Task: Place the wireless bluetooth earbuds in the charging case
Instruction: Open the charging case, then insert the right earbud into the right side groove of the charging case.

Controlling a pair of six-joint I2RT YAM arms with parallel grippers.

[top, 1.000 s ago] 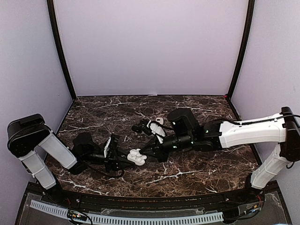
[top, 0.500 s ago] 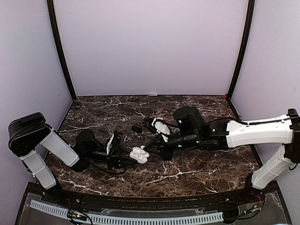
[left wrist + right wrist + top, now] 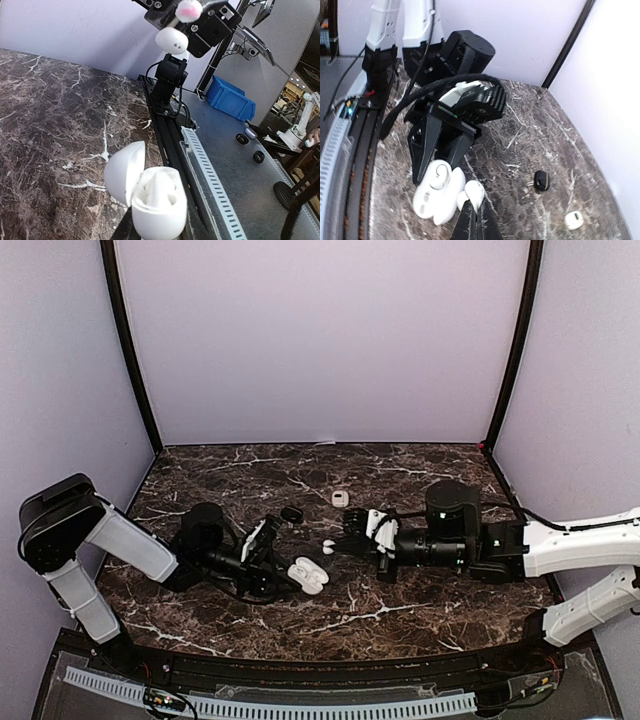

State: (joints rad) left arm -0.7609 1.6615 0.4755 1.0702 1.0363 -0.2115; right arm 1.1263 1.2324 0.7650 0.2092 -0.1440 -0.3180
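Note:
My left gripper (image 3: 292,574) is shut on an open white charging case (image 3: 309,576), lid swung back, held low over the marble. In the left wrist view the case (image 3: 157,197) is seen edge-on. My right gripper (image 3: 337,543) is shut on a white earbud (image 3: 327,547), just right of and behind the case. In the right wrist view my right gripper (image 3: 476,222) pinches the earbud (image 3: 476,191) right beside the case (image 3: 434,196). The earbud also shows in the left wrist view (image 3: 171,40), above the case.
A small black block (image 3: 291,513) lies on the marble behind the case, also in the right wrist view (image 3: 540,181). A small white piece (image 3: 341,498) lies farther back, also in the right wrist view (image 3: 574,220). The table's front edge and cable rail (image 3: 210,175) run close by.
My right arm has drawn back to the right, keeping the earbud. My left gripper has carried the case to the right, and the case has turned.

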